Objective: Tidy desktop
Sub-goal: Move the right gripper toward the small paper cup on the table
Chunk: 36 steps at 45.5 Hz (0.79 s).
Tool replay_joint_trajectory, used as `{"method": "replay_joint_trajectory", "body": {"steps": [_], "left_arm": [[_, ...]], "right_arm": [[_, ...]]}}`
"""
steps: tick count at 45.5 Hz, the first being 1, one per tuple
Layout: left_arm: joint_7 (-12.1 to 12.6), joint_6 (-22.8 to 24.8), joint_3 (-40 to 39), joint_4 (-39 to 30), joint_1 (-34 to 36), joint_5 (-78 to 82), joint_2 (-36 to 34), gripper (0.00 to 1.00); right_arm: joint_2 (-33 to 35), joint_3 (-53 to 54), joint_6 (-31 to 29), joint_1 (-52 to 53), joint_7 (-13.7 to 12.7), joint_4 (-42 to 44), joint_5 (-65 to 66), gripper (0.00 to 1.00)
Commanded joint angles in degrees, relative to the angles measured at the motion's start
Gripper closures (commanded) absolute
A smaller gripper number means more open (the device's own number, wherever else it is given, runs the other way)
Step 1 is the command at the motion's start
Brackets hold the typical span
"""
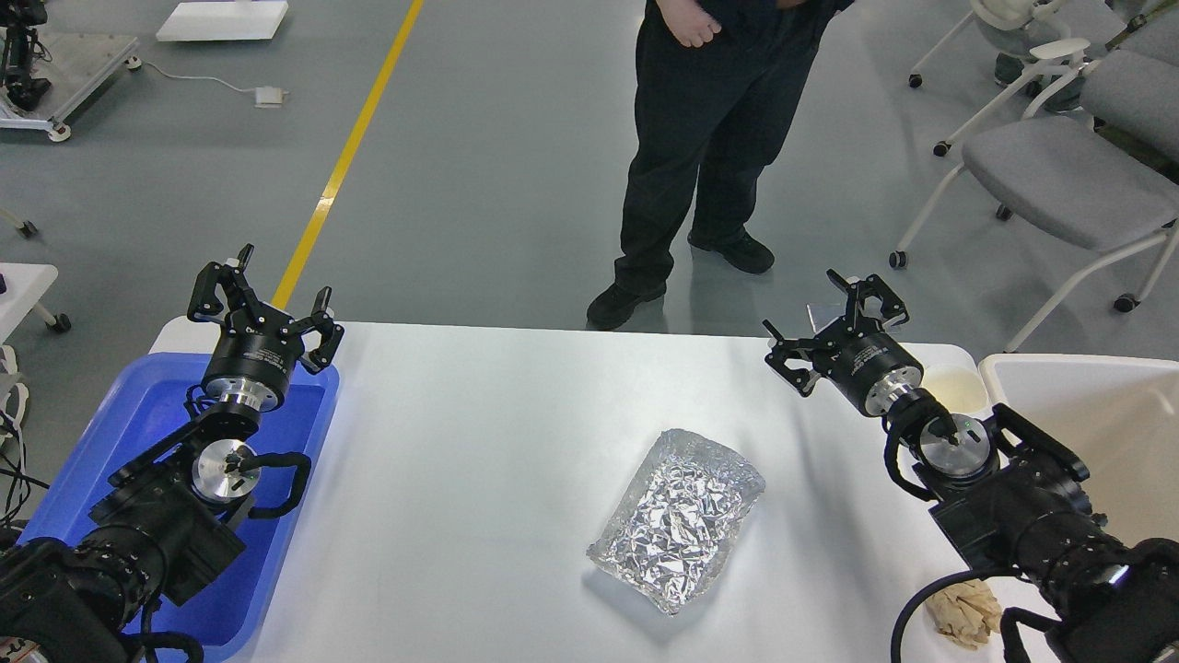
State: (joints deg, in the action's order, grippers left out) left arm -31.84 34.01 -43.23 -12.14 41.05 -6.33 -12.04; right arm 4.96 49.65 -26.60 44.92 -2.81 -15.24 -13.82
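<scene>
The white desktop [479, 442] fills the lower middle of the head view. On it, right of centre, lies a crumpled silver foil tray [677, 517]. A scrunched beige paper wad [965, 611] rests near the front right, partly behind my right arm. A pale shallow cup [958, 387] stands at the right edge behind my right wrist. My left gripper [267, 296] hangs open over the far end of the blue tray [304, 479], holding nothing. My right gripper [836, 311] is open above the far right corner of the desktop, empty.
A beige-white bin [1096, 433] stands beside the desktop's right edge. A person in dark clothes [700, 147] stands just beyond the far edge. Grey wheeled chairs [1068, 175] are at the back right, and a yellow floor line [345, 157] runs at the back left.
</scene>
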Motion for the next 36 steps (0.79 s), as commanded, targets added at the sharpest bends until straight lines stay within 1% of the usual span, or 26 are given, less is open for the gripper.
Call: {"method": "replay_joint_trajectory", "body": {"steps": [1,11,17,36], "left_arm": [[-0.1,0.0,-0.2,0.0,0.0,0.0,0.0,0.0],[-0.1,0.0,-0.1,0.0,0.0,0.0,0.0,0.0],[-0.1,0.0,-0.1,0.0,0.0,0.0,0.0,0.0],[-0.1,0.0,-0.1,0.0,0.0,0.0,0.0,0.0]], "right_arm": [[-0.1,-0.1,0.0,0.1,0.0,-0.1,0.1,0.0],[0.0,-0.4,-0.1,0.0,0.0,-0.1,0.3,0.0],[0.0,-3.5,0.1,0.3,0.1,0.0,0.6,0.0],[4.2,-3.9,-1.0,0.2,0.0,-0.1,0.6,0.0]]}}
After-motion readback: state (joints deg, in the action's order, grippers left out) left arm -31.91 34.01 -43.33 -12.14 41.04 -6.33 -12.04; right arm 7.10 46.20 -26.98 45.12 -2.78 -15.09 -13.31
